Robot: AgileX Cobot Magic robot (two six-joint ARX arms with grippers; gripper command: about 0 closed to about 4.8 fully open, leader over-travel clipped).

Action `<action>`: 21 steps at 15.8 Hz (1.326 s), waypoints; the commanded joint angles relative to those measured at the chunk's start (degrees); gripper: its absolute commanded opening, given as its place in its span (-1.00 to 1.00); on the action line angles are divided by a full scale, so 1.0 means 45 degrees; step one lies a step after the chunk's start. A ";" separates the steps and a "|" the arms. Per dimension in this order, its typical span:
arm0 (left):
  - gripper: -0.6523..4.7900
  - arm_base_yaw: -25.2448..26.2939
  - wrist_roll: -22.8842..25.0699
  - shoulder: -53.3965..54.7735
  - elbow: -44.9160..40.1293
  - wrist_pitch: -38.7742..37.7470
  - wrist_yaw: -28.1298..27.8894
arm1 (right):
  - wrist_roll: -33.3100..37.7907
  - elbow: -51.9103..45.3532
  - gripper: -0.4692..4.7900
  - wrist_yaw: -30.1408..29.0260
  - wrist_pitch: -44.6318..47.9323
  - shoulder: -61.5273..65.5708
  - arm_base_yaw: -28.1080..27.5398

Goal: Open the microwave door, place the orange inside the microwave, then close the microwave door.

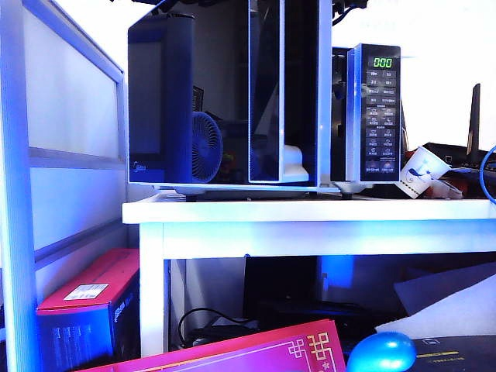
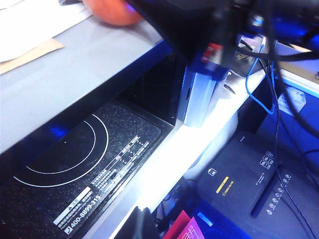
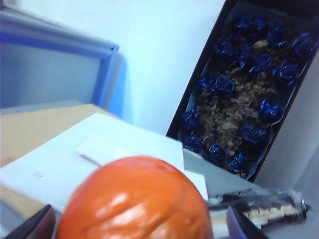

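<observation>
The microwave fills the upper half of the exterior view, standing on a white table. Its door is only ajar and still covers most of the cavity; the lit button panel sits at the right. A paper cup lies tipped just beside the panel. Neither arm shows in this view.

The orange is on top of the oven. In the right wrist view it looms large and close on the oven's top, strewn with white paper, and it lies between the two fingertips of the right gripper. The jaws stand wide apart, one on each side of the fruit, not yet pressing it. The left wrist view catches the same orange at the far edge of the grey oven top, above a black cooktop. The left gripper is hard to make out there, but its jaws are together.

The step in hand looks like the grasp. The fruit is round and glossy, so jaws closing off-centre could squeeze it out sideways and send it rolling along the oven top, perhaps off it. Loose paper under it may slide as well. A weak pinch could also drop it on the way down to the cavity.
</observation>
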 commanded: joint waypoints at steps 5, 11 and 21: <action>-0.70 -0.0010 0.0005 0.0053 -0.0053 -0.0714 -0.0044 | 0.0034 0.1467 1.00 0.0117 -0.0797 0.0952 0.0024; -0.70 -0.0005 0.0024 0.0053 -0.0053 -0.0879 -0.0053 | 0.0019 0.1467 0.18 0.0413 -0.0962 0.1001 0.0024; -0.70 -0.0005 0.0117 0.0053 -0.0053 -0.1035 -0.0058 | -0.0034 0.1467 0.18 0.0573 -0.4779 -0.1127 -0.0015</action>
